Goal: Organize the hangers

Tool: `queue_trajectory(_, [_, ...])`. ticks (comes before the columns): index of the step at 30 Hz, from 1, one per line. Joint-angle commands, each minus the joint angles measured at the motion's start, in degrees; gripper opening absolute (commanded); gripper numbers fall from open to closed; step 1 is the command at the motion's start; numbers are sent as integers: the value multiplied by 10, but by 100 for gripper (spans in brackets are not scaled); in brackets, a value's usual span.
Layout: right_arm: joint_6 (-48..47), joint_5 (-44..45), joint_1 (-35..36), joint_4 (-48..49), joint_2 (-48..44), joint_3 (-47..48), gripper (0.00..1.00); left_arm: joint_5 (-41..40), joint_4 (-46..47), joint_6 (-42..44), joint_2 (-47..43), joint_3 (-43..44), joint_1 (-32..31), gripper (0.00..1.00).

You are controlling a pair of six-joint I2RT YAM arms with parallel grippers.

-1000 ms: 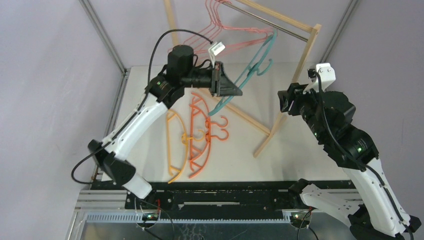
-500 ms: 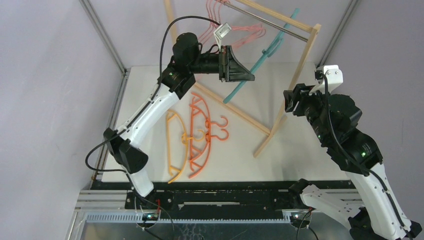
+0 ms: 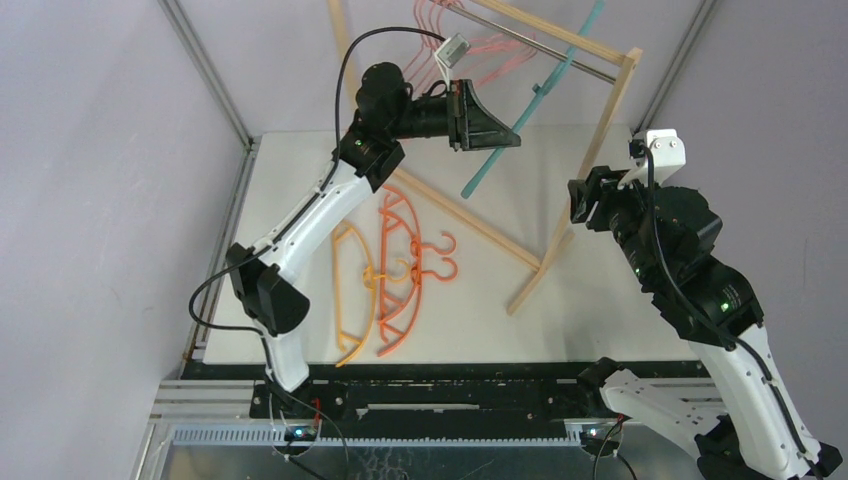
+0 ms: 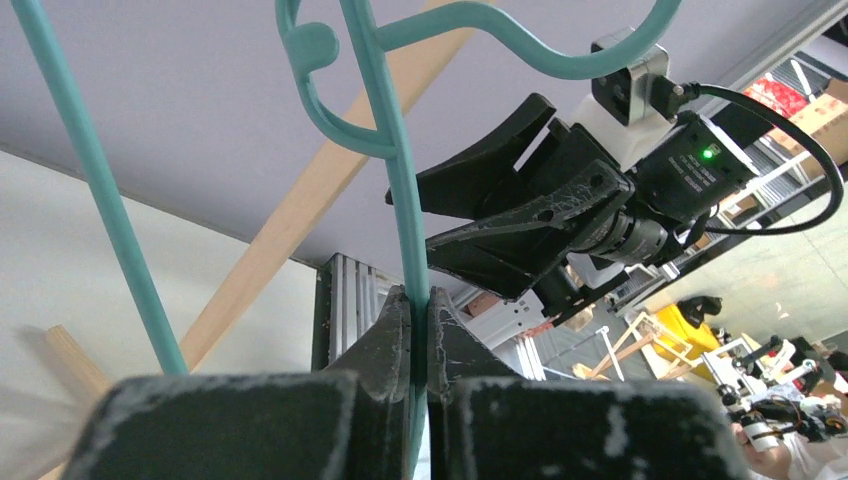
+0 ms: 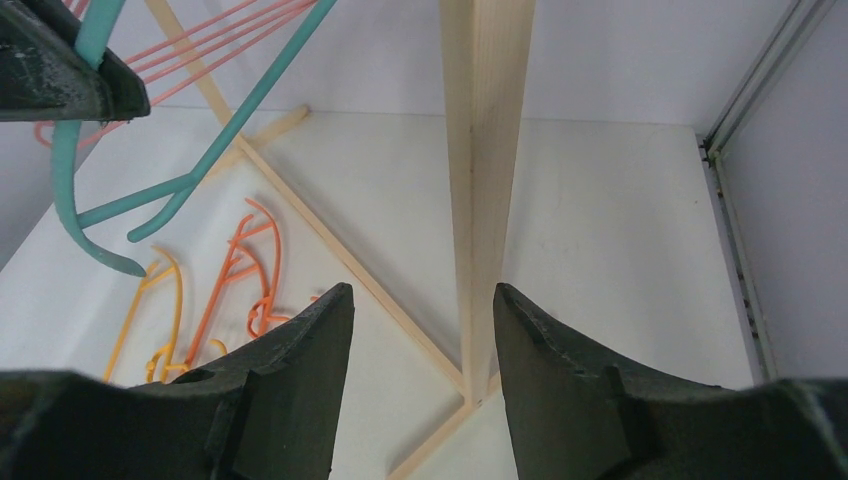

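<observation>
Left gripper (image 4: 418, 330) jaws pinched shut on teal hanger (image 3: 530, 105), raised beside rack rod (image 3: 540, 45), long axis slanting down-left, hook uppermost; right gripper (image 5: 420, 330) jaws part-open, empty, short of rack post (image 5: 485, 180)

Smooth teal plastic hanger (image 4: 400, 200); pale matt wooden rack (image 5: 485, 150).

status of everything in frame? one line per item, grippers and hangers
left gripper: shut on the teal hanger, raised near the rod
right gripper: open, jaws short of the rack's upright post, holding nothing
teal hanger: held in the air, tilted
pink wire hangers: hanging on the rod
orange hangers: lying flat on the table
yellow hanger: lying flat beside the orange ones
wooden rack: standing
</observation>
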Motion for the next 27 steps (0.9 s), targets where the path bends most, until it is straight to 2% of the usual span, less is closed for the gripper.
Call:
queue_trajectory(1, [-10,1,-6,14,0,6,62,-33,18,-16,-3,25,8,0])
queue_trajectory(8, [-6,-8,-8,13,4,7,62,-83,-3,-6,-22,-5,27,0])
queue_trajectory(14, [-3,-12,-11,13,8,9,62,-119,-71,24,-34,-37,46,0])
queue_trajectory(20, [0,-16,-13,12,9,4,62,-149,-58,26,-64,-106,77,1])
queue_trajectory(27, [3,-22,-14,13,12,-2,62,-158,-52,11,-81,-110,133,4])
